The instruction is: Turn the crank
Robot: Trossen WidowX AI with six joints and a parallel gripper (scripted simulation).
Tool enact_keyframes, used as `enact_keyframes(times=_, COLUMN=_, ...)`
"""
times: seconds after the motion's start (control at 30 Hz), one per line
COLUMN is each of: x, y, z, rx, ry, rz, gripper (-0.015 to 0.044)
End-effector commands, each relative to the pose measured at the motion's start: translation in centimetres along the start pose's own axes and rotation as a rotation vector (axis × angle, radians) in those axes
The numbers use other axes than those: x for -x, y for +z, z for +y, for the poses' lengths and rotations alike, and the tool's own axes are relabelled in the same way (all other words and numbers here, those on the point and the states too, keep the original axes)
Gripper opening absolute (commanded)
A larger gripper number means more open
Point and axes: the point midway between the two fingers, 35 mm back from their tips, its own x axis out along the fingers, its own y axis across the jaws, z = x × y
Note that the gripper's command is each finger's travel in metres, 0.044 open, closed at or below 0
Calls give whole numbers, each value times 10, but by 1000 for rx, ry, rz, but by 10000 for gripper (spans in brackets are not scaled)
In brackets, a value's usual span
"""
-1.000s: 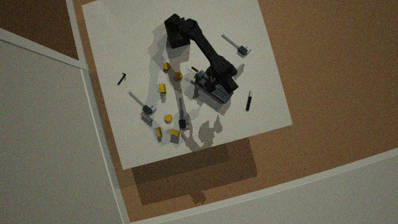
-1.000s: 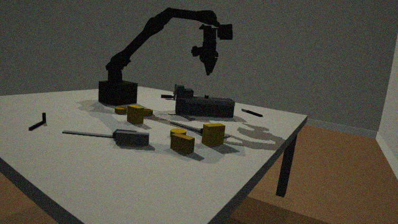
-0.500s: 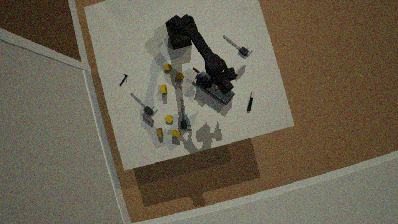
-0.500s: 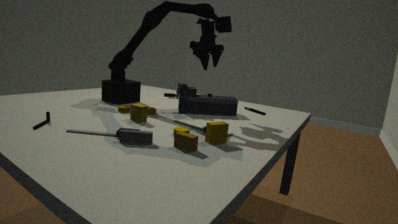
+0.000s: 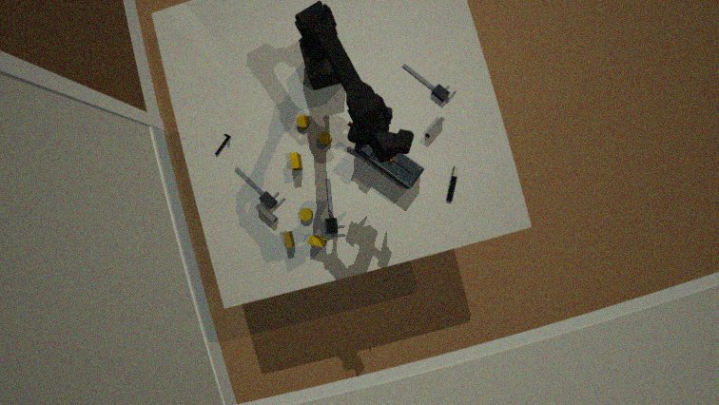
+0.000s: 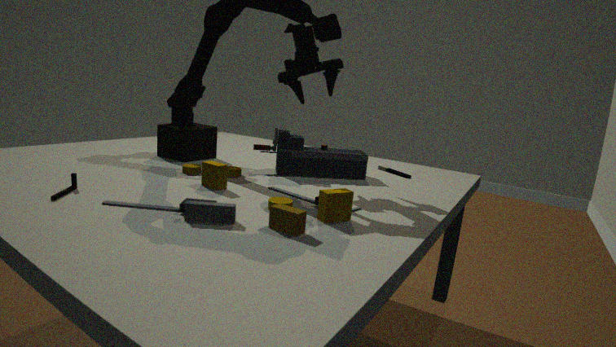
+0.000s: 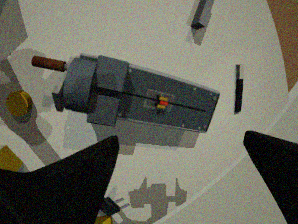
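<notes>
Nearest the worktop's front edge lie yellow blocks (image 6: 287,218) and a grey-headed tool (image 6: 209,211). Beyond them, toward the right edge, sits the grey machine (image 6: 321,163); its brown crank handle (image 7: 49,63) juts from the end facing the arm's base, and the red pointer (image 7: 161,102) sits mid-slide. High above hangs the gripper (image 6: 314,88), fingers wide apart and empty. The step appears to be the approach: next, descend to the handle and close on it. The brass marks are too small to make out.
</notes>
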Motion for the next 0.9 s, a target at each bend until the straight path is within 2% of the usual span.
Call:
enact_keyframes(times=0.0, x=8, y=2, z=7, rx=-135, ry=-42, rz=11, gripper=440)
enact_keyframes(times=0.87, x=24, y=31, z=72, rx=-1066, ry=-281, rz=-43, gripper=440)
